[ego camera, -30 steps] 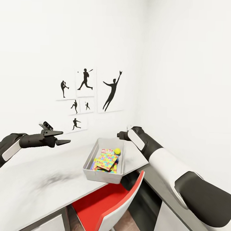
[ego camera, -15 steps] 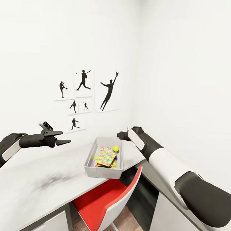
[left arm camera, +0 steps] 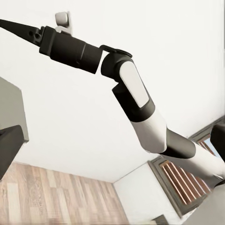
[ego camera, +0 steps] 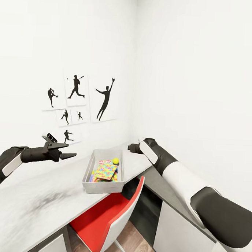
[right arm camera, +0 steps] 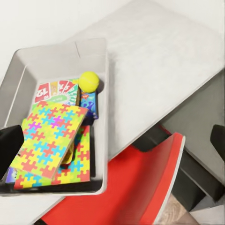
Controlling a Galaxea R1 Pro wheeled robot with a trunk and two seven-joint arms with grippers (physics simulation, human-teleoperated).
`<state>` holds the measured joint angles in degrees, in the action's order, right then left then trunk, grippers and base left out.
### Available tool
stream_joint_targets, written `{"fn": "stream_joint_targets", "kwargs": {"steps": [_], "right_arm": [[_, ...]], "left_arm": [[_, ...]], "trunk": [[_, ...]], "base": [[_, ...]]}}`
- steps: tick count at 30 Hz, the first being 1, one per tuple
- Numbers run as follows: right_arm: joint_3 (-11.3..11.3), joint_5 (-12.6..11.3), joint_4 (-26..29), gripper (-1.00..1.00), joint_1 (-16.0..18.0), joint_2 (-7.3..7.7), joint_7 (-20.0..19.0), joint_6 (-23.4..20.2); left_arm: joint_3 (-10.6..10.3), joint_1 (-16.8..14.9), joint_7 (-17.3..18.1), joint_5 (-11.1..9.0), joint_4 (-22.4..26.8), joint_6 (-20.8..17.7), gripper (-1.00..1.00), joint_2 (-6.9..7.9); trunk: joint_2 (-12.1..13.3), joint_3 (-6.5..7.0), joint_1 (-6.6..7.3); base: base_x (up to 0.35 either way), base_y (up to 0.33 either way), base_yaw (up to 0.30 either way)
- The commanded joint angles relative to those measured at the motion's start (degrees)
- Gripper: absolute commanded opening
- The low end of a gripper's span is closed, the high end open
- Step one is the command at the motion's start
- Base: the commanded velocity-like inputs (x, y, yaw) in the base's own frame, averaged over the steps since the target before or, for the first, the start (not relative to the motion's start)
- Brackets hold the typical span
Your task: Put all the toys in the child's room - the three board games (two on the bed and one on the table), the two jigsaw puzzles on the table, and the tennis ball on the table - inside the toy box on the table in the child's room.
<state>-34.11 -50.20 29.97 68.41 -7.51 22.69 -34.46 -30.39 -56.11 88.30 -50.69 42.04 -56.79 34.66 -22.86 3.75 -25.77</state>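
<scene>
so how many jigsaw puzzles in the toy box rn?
2. One jigsaw puzzle lies tilted on top of the pile in the toy box; the second lies flat beneath it, partly covered. More could be hidden underneath.

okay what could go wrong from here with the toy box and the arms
1. The toy box sits at the table's front edge above the red chair; a nudge could tip it off.
2. The top jigsaw puzzle lies tilted on the pile inside, near the rim, and might slide out if the box is bumped.
3. The tennis ball rests loose on the games and could roll.
Both arms hang above the table, the right gripper close to the box.
</scene>
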Motion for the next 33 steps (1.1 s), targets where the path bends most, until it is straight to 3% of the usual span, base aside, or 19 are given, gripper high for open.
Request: {"fn": "stream_joint_targets", "kwargs": {"steps": [1,33], "right_arm": [[-0.34,-0.6,0.02,1.0,0.06,-0.01,0.52,0.0],[-0.34,-0.6,0.0,1.0,0.08,-0.02,0.52,-0.06]], "left_arm": [[-0.29,-0.05,0.38,-0.1,-0.02,-0.61,1.0,0.11],[-0.3,-0.05,0.38,-0.02,-0.02,-0.52,1.0,0.13]], "trunk": [[-0.06,-0.04,-0.01],[-0.06,-0.04,-0.01]], "base": [[-0.145,0.116,-0.282],[-0.168,0.124,-0.283]]}}
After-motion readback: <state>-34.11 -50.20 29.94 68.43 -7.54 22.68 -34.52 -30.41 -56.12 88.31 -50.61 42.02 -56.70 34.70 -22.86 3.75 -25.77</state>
